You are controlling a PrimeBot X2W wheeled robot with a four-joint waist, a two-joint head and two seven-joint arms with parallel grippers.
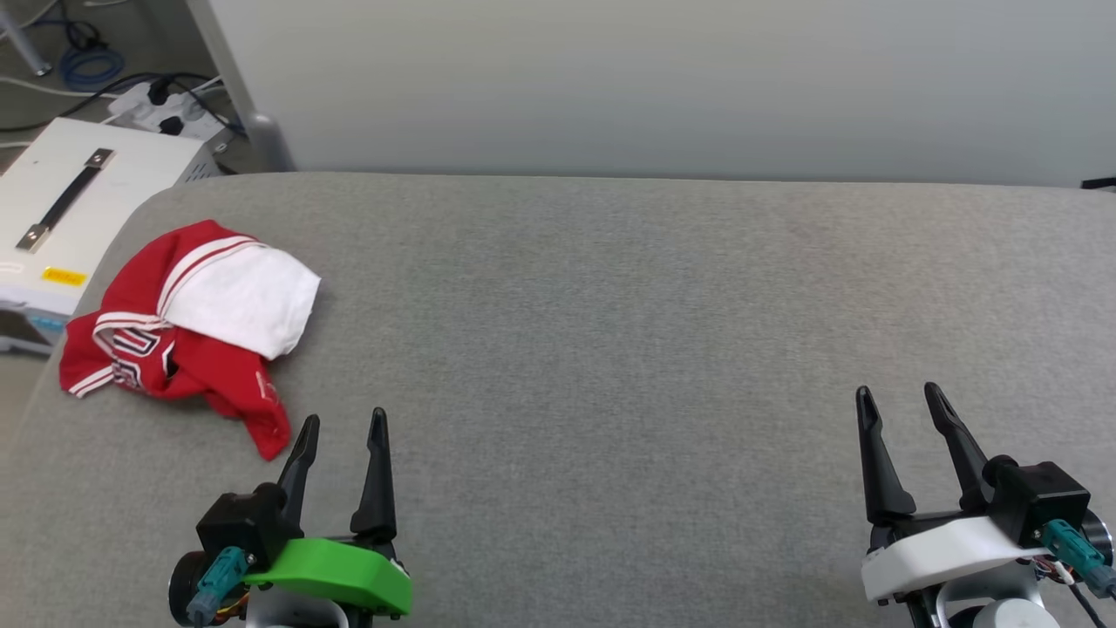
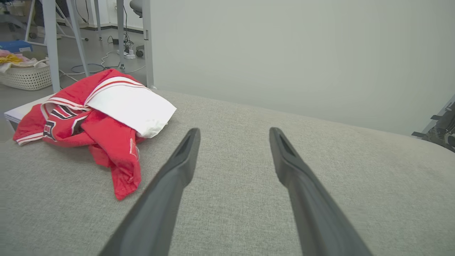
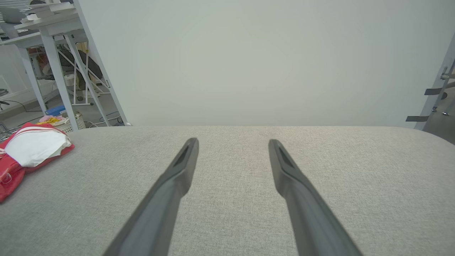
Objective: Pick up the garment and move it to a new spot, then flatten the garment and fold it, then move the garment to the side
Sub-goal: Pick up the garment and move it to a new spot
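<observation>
On grey surface (image 1: 610, 349), crumpled garment (image 1: 187, 331), left gripper (image 1: 342, 427) wide, right gripper (image 1: 898, 403) wide.

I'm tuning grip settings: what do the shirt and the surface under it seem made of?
The shirt looks like soft, matte knit fabric, perhaps polyester or cotton: it lies crumpled in loose folds without shine. The surface seems covered in grey woven cloth, matte, with a fine speckled weave and softly rounded edges.
</observation>
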